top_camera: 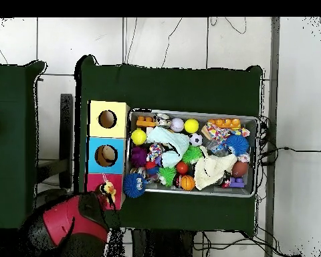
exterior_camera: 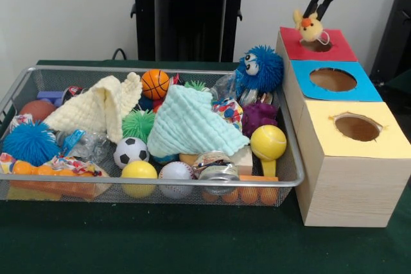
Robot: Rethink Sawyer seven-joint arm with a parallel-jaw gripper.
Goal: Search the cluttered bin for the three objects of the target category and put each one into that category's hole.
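Note:
My gripper (exterior_camera: 316, 17) hangs at the top right, over the red-topped hole (exterior_camera: 319, 46) on the far wooden box. It is shut on a small yellow plush chick (exterior_camera: 310, 29) with an orange beak. The chick hangs at the hole's left rim, just above the red paper. In the overhead view the gripper (top_camera: 105, 195) and the chick (top_camera: 109, 190) are over the red top (top_camera: 95, 181). The wire-mesh bin (exterior_camera: 160, 70) stands left of the boxes, full of clutter; it also shows in the overhead view (top_camera: 190, 112). The tan-orange bear and the striped tiger are out of view.
The blue-topped hole (exterior_camera: 332, 79) and yellow-topped hole (exterior_camera: 357, 128) lie nearer the camera. A blue spiky googly-eyed ball (exterior_camera: 260, 68) and a purple plush (exterior_camera: 259, 117) sit at the bin's right end. Two cloths (exterior_camera: 192, 123) and several balls cover the rest.

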